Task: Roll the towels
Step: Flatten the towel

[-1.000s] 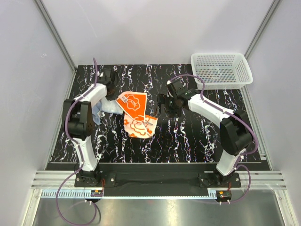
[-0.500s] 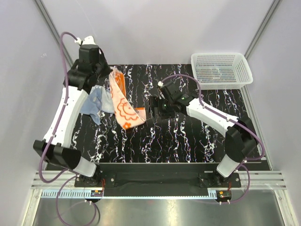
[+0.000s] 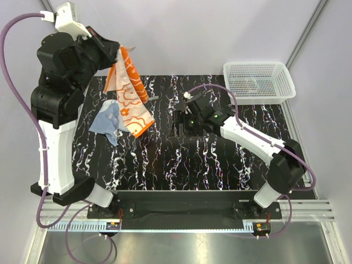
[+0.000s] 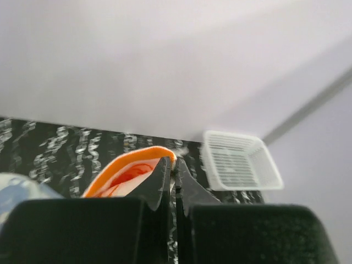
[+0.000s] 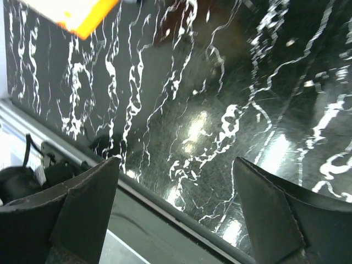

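Note:
An orange-and-white patterned towel [image 3: 129,93] hangs in the air from my left gripper [image 3: 117,53], which is shut on its top corner high over the table's left side. The left wrist view shows the shut fingers pinching the orange towel edge [image 4: 132,168]. A pale blue towel [image 3: 107,121] lies crumpled on the black marbled table [image 3: 220,159] below it. My right gripper [image 3: 179,122] is open and empty over the middle of the table. The right wrist view shows its fingertips [image 5: 88,198] wide apart over bare table, with a corner of the orange towel [image 5: 82,14] at the top left.
A white mesh basket [image 3: 258,81] stands at the back right corner; it also shows in the left wrist view [image 4: 239,160]. Grey walls enclose the table at the back and sides. The table's front edge and rail [image 5: 165,220] show in the right wrist view.
My left arm has risen high and lifted the orange towel off the table until it hangs free. The right gripper has shifted slightly left, staying open.

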{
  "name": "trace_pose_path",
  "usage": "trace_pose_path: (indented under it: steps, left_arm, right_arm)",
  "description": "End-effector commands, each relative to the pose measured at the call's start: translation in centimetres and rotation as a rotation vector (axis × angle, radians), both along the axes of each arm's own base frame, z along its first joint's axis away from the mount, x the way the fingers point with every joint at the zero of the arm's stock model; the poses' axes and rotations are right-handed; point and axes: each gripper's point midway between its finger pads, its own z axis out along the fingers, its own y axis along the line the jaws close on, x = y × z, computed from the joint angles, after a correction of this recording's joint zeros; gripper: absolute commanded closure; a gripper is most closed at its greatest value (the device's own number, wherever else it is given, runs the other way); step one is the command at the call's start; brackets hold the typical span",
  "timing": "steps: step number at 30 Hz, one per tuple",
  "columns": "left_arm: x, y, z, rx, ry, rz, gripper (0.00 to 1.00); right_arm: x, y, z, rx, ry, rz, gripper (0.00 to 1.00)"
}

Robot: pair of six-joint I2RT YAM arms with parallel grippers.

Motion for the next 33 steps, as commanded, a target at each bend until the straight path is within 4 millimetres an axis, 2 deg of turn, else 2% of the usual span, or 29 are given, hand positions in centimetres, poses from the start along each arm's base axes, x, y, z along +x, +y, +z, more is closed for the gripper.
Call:
trace_pose_path:
  steps: [1, 3, 5, 9, 10, 12, 13, 15, 16, 17, 18, 19, 20, 21, 23, 24, 26, 27, 32, 33]
  left_arm:
    - [-1.6, -4.5, 1.3, 0.015, -0.050, -0.169, 1.00]
    - [-2.3, -5.3, 2.1, 0.004, -0.076, -0.198, 1.00]
    - [-2.2, -4.8, 2.0, 0.005, -0.077, -0.171, 1.00]
    - [-0.7, -2.7, 0.3, 0.045, -0.035, -0.041, 1.00]
    - [0.4, -2.2, -1.2, 0.051, -0.001, -0.018, 1.00]
    - [0.5, -1.2, -1.8, 0.047, 0.006, 0.004, 1.00]
    - [1.2, -0.4, -2.4, 0.048, 0.011, 0.031, 1.00]
    - [2.3, 0.9, -6.0, 0.086, 0.081, 0.069, 1.00]
    - [3.4, 1.1, -9.1, 0.105, 0.139, 0.083, 1.00]
    - [3.7, 1.4, -11.0, 0.111, 0.178, 0.078, 1.00]
    - [3.9, 2.7, -12.1, 0.103, 0.199, 0.106, 1.00]
    - [4.3, 3.2, -13.3, 0.097, 0.215, 0.112, 1.00]
    - [4.7, 3.4, -17.4, 0.110, 0.301, 0.104, 1.00]
    - [4.7, 4.5, -18.4, 0.106, 0.317, 0.126, 1.00]
    - [4.9, 5.1, -20.9, 0.117, 0.364, 0.140, 1.00]
    - [4.8, 5.6, -23.1, 0.133, 0.408, 0.148, 1.00]
    - [4.7, 5.9, -24.0, 0.139, 0.416, 0.152, 1.00]
    - [4.7, 6.1, -25.1, 0.147, 0.435, 0.156, 1.00]
    - [4.8, 6.5, -26.1, 0.151, 0.444, 0.164, 1.00]
    - [4.8, 6.6, -26.2, 0.151, 0.448, 0.167, 1.00]
  right_arm:
    - [0.7, -1.6, 4.0, 0.013, -0.128, -0.077, 0.08]
    - [0.6, -2.6, 3.9, -0.007, -0.143, -0.095, 0.08]
    - [0.5, -3.4, 4.6, -0.011, -0.175, -0.116, 0.07]
    - [-0.1, -4.0, 4.9, -0.018, -0.200, -0.094, 0.06]
    - [-0.2, -3.9, 4.9, -0.013, -0.199, -0.080, 0.06]
    - [-0.3, -3.2, 4.4, 0.000, -0.192, -0.043, 0.06]
    - [-0.7, -2.6, 4.4, 0.022, -0.179, -0.012, 0.06]
    - [-0.9, -1.8, 3.6, 0.049, -0.171, 0.023, 0.07]
    - [-1.4, -1.2, 3.3, 0.078, -0.155, 0.054, 0.07]
    - [-1.6, -0.8, 3.0, 0.096, -0.152, 0.072, 0.07]
    - [-1.7, -0.5, 2.1, 0.115, -0.149, 0.087, 0.07]
    - [-2.2, -0.1, 1.7, 0.136, -0.135, 0.110, 0.07]
    - [-2.4, 0.1, 1.1, 0.145, -0.123, 0.117, 0.07]
    - [-2.4, 0.3, -0.3, 0.140, -0.107, 0.128, 0.07]
    - [-2.8, 0.9, -1.6, 0.153, -0.079, 0.158, 0.07]
    - [-2.8, 1.2, -2.8, 0.146, -0.053, 0.167, 0.07]
    - [-2.6, 1.6, -4.0, 0.144, -0.029, 0.175, 0.08]
    - [-2.4, 1.9, -5.3, 0.125, -0.009, 0.176, 0.08]
    - [-0.4, 2.6, -7.5, 0.080, 0.013, 0.148, 0.10]
    - [-0.1, 2.6, -8.7, 0.063, 0.033, 0.141, 0.10]
